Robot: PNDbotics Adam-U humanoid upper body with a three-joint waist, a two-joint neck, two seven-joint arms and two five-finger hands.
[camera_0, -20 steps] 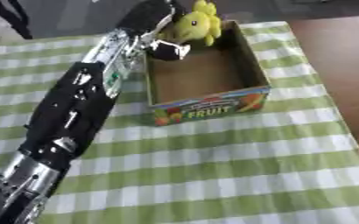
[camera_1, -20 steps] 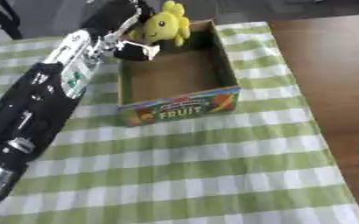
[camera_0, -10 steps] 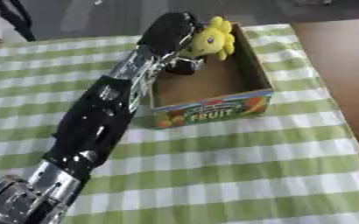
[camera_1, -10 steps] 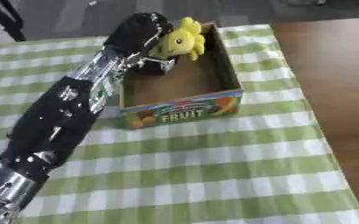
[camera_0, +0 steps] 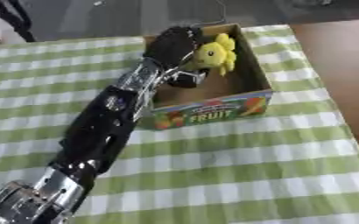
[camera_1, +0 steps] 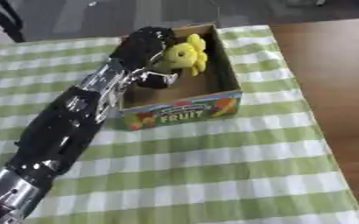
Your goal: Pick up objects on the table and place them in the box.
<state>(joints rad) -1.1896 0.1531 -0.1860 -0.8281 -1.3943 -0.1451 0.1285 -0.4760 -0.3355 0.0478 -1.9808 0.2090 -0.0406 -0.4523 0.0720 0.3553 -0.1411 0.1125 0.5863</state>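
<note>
left hand (camera_0: pixel 172 46) clutching yellow plush toy (camera_0: pixel 212 54) over box (camera_0: pixel 244 94)

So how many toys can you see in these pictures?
1. A yellow plush toy sits over the far end of the fruit box, with the left hand around it. The arm covers part of the box floor, so another could be hidden there.

The left hand (camera_1: pixel 148 43) is seen reaching over the near-left wall of the cardboard box (camera_1: pixel 184 114), marked "FRUIT". A yellow plush toy (camera_1: pixel 184 56) is held against its fingers, inside the box. A green checked cloth (camera_1: pixel 213 170) is spread beneath.
</note>
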